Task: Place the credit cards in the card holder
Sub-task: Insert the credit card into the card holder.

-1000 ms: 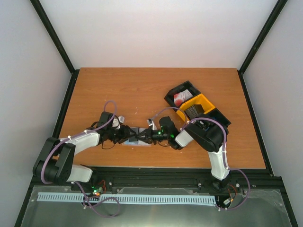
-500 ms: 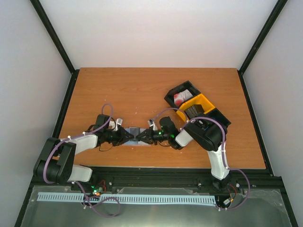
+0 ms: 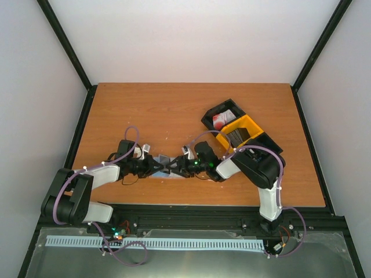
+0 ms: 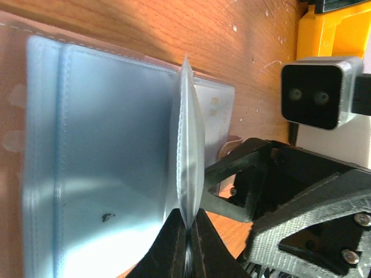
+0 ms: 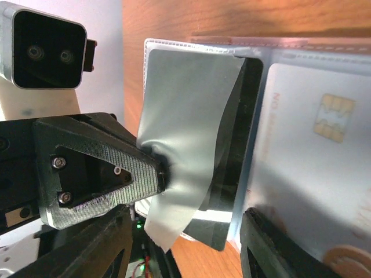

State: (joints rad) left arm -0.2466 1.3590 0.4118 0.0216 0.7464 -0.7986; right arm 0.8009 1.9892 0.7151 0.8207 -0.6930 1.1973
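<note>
The card holder [image 3: 164, 160] lies open on the table between my two grippers, pale blue inside [image 4: 104, 145]. My left gripper [image 4: 188, 223] is shut on the edge of a clear slot flap [image 5: 191, 116] and holds it lifted off the holder. Under that flap lies a dark grey credit card [image 5: 232, 174], its near end sticking out. A pale card with a chip [image 5: 324, 145] sits in the neighbouring slot. My right gripper [image 5: 186, 217] stands open at the edge of the holder. More credit cards [image 3: 222, 120] rest in the bins.
At the back right, a black bin [image 3: 211, 116] holds white-and-red cards, a yellow bin [image 3: 250, 123] holds dark cards, and another black bin [image 3: 272, 145] stands beside them. The two grippers are nearly tip to tip [image 3: 168, 166] over the holder.
My left gripper has closed on the slot flap and lifted it. My right gripper has opened. Both stay close together at the holder.
</note>
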